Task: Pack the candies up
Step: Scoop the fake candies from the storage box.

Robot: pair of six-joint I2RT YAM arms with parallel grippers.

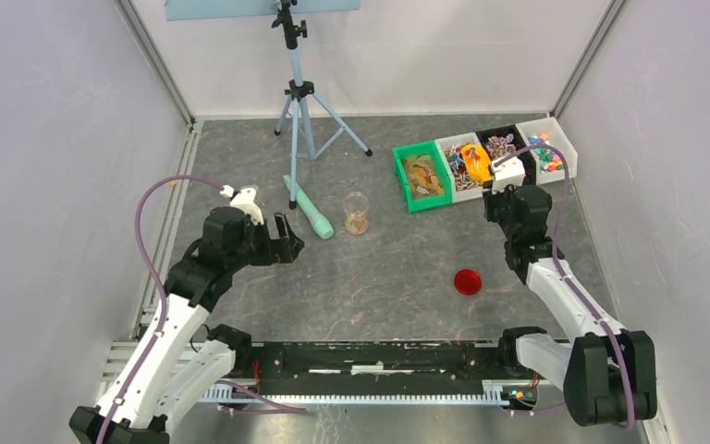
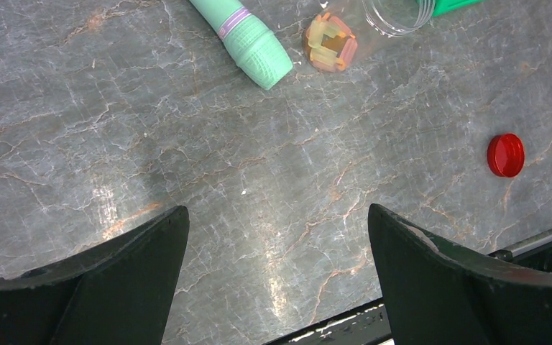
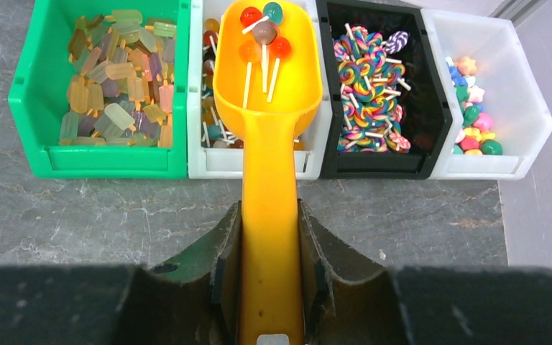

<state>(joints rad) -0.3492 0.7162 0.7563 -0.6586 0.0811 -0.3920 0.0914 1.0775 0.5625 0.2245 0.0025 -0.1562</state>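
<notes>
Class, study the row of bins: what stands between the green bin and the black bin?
A white bin of lollipops, with the orange scoop in the right gripper held over it. The right wrist view shows it best.

A robotics lab cell: white panel walls (image 1: 46, 139), a tripod (image 1: 299, 92), a stone-patterned table (image 1: 379, 277).

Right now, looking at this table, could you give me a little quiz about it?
1. True or false: the left gripper holds the red lid.
2. What does the orange scoop in the right gripper carry? A swirl lollipops; B round lollipops; C star candies.
3. How many candy bins stand in the row?
Key: 1 false, it is open and empty; 2 B; 3 four.
</notes>
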